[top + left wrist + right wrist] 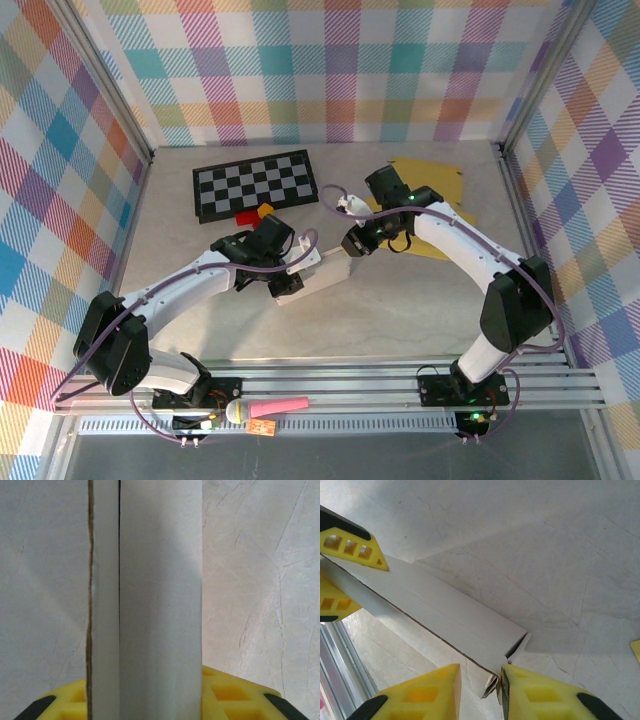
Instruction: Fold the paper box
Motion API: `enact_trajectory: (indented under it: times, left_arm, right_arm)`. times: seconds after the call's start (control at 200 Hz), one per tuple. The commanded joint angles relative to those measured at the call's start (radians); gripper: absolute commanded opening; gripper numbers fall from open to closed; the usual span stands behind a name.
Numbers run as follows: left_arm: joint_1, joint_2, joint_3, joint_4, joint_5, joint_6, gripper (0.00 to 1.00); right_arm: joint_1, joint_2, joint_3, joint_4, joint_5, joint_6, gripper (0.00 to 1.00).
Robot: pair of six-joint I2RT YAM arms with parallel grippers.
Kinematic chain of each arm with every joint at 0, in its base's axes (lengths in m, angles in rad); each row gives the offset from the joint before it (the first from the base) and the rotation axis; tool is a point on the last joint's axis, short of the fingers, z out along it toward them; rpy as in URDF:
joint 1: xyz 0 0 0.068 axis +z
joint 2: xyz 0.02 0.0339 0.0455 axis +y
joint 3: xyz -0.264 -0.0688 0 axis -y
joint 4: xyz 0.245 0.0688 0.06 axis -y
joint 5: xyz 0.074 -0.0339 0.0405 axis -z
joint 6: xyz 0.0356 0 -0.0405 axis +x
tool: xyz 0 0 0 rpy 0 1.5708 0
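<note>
The paper box (318, 275) is a long white folded sleeve held up above mid-table. My left gripper (283, 268) is shut on its left end. In the left wrist view the box (155, 595) runs up from between the yellow fingers (235, 692). In the right wrist view the box (445, 615) stretches from the left gripper's fingers (350, 545) down to my right gripper (480, 675). That gripper (352, 245) stands open at the box's right end. A crumpled end flap (492, 682) lies between its jaws, against the right finger (540, 695).
A black-and-white checkered mat (255, 185) lies at the back with small red and orange pieces (252, 213) at its front edge. A yellow sheet (432, 180) lies back right under the right arm. A pink-handled tool (272, 407) rests on the front rail.
</note>
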Motion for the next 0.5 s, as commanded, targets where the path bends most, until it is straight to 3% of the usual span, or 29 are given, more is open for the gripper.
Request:
enact_trajectory:
  times: [0.0,0.495]
  left_arm:
    - [0.009,-0.010,-0.005,-0.003,0.022,0.017,0.32]
    - [0.011,0.003,0.006,-0.008,0.032,0.016,0.31]
  right_arm:
    - [0.001,0.006,0.030,-0.046,-0.039,-0.010,0.27]
    - [0.003,0.009,0.041,-0.055,0.044,0.021,0.23]
